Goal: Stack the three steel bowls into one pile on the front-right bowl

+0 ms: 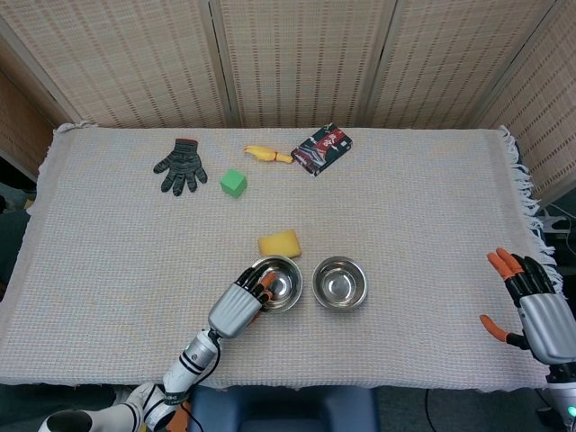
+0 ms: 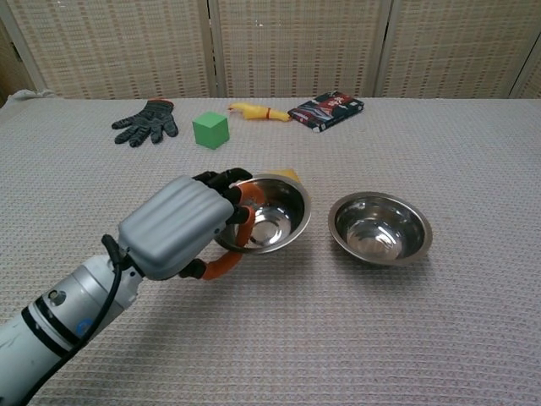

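Left robot hand [image 2: 190,228] clamped on a steel bowl's [image 2: 272,213] rim beside the right bowl [image 2: 380,228]; a thin grip could slip when lifting.

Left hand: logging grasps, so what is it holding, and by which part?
The left hand grips the left bowl by its near-left rim.

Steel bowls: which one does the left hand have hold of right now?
The left bowl, beside the yellow sponge. The left hand grips its near rim and it sits tilted, while the right bowl lies flat and untouched.
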### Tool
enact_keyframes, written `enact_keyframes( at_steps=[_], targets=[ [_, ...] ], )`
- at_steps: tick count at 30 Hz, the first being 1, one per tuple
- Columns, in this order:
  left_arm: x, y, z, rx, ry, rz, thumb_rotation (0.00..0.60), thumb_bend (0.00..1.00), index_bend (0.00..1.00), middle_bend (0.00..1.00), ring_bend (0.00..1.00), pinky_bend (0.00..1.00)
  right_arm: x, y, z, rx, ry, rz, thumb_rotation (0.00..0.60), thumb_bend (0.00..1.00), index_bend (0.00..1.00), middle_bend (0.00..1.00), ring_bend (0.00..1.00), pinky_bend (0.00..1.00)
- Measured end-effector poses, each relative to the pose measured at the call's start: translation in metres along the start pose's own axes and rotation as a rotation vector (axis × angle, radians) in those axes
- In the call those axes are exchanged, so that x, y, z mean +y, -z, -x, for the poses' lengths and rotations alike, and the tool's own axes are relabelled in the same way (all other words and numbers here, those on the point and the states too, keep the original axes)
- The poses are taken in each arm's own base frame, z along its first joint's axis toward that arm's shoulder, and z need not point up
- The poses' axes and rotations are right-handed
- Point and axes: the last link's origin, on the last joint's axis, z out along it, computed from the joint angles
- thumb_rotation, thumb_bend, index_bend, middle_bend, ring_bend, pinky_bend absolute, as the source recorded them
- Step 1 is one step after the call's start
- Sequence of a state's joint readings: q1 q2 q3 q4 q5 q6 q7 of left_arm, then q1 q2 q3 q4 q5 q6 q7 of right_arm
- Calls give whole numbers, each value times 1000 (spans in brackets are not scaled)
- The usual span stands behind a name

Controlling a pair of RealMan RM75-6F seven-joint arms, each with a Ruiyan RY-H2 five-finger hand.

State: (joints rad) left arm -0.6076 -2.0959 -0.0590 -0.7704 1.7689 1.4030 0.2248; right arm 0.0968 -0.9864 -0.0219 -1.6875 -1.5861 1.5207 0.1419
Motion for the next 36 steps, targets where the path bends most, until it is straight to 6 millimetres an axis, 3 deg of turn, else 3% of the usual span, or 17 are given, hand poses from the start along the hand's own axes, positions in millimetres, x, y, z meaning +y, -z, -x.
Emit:
enact_keyframes(
  at_steps=[7,16,20,23,26,36],
  targets=[
    [10,-29,-13,57,21,36,600,413,707,233,117,273,3,0,-7,29,-19,9,600,151,0,0,0,0],
    [44,-78,-15,4,0,128,600,413,633,209,111,270,13,3,-21,88,-41,43,600,151,0,0,0,0],
    [55,-94,-10,-40,-42,143,600,414,474,183,96,265,14,4,-23,98,-42,48,600,152,0,0,0,0],
    [57,-96,-8,-48,-54,144,600,414,156,134,66,263,15,4,-24,102,-44,50,600,152,0,0,0,0],
    [58,-96,-10,-49,-52,135,600,413,13,94,50,260,16,5,-26,107,-46,53,600,152,0,0,0,0],
    [69,-87,-28,-46,-20,146,600,413,0,77,38,253,16,5,-27,116,-41,50,600,152,0,0,0,0]
  ],
)
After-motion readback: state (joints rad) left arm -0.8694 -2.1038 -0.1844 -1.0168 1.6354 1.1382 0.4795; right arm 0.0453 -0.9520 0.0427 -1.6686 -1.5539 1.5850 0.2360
